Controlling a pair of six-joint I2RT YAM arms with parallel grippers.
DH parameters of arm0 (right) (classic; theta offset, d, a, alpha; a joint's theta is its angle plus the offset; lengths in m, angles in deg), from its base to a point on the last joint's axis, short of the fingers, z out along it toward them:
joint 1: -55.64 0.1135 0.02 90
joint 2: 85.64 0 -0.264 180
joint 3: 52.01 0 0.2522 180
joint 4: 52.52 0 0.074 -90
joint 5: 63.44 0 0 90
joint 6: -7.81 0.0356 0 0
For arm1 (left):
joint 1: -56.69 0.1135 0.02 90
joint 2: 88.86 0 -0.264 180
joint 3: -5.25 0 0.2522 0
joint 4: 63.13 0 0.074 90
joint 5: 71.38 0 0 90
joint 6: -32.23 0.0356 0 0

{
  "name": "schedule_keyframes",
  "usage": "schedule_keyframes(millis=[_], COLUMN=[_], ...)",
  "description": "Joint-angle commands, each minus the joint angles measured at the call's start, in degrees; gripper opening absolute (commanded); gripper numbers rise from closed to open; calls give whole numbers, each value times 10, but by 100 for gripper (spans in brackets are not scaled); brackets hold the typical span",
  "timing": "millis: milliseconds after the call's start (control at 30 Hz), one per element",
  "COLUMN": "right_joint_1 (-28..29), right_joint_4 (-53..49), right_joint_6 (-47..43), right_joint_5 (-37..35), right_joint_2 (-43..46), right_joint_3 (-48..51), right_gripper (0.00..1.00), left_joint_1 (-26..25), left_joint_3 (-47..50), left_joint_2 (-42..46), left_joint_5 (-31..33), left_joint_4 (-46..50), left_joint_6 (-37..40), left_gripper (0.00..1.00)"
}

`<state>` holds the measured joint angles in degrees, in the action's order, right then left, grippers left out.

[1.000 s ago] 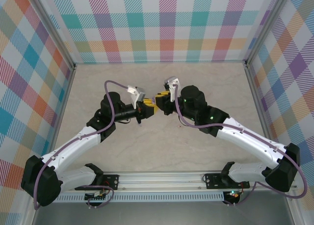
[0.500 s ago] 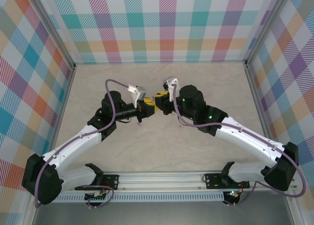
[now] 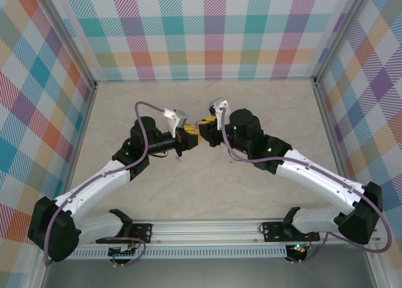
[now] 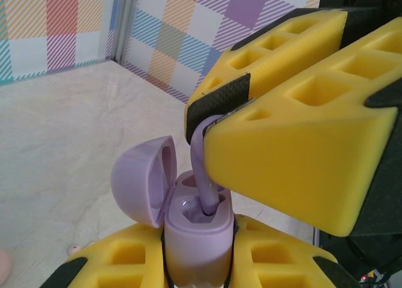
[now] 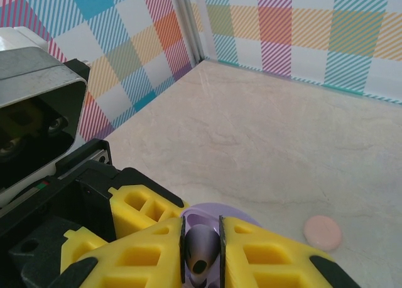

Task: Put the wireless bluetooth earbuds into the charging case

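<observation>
While left gripper (image 4: 196, 266) clamps case (image 4: 193, 228), earbud (image 5: 201, 251) sits pinched between right fingers (image 5: 267, 258).

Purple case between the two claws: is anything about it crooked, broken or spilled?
Nothing is broken or spilled. The case, lid open, sits upright in the left gripper. The one thing slightly askew is the purple earbud pinched by the right gripper: it dips into the case at a lean, not straight.

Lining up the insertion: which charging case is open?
The purple charging case held in the left claw: its lid is flipped back. The pink case lies shut on the table.
</observation>
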<state>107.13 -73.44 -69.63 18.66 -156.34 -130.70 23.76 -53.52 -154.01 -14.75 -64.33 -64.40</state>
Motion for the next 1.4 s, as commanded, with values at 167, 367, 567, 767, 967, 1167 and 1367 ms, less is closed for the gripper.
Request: schedule_keyframes(millis=[167, 367, 567, 767, 967, 1167, 1367], right_joint_1=[5, 5, 5, 5, 5, 6, 6], right_joint_4=[-25, -33, -43, -42, -42, -41, -42], right_joint_6=[-8, -7, -7, -4, -1, 4, 6], right_joint_5=[16, 30, 34, 5, -7, -12, -2], right_joint_2=[-10, -16, -17, -10, -11, -13, -15], right_joint_3=[-21, -28, -33, -27, -28, -30, -35], right_gripper=[20, 20, 20, 19, 19, 17, 16], left_joint_1=[-6, -6, -6, -6, -6, -6, -6], left_joint_3=[-18, -16, -15, -14, -14, -20, -26], left_joint_2=[6, 8, 11, 12, 11, 6, 0], left_joint_5=[7, 11, 26, 32, 31, 14, 8], left_joint_4=[-16, -15, -16, -17, -16, -16, -12], left_joint_6=[-7, -6, -9, -11, -12, -12, -18], left_gripper=[12, 12, 12, 12, 12, 12, 12])
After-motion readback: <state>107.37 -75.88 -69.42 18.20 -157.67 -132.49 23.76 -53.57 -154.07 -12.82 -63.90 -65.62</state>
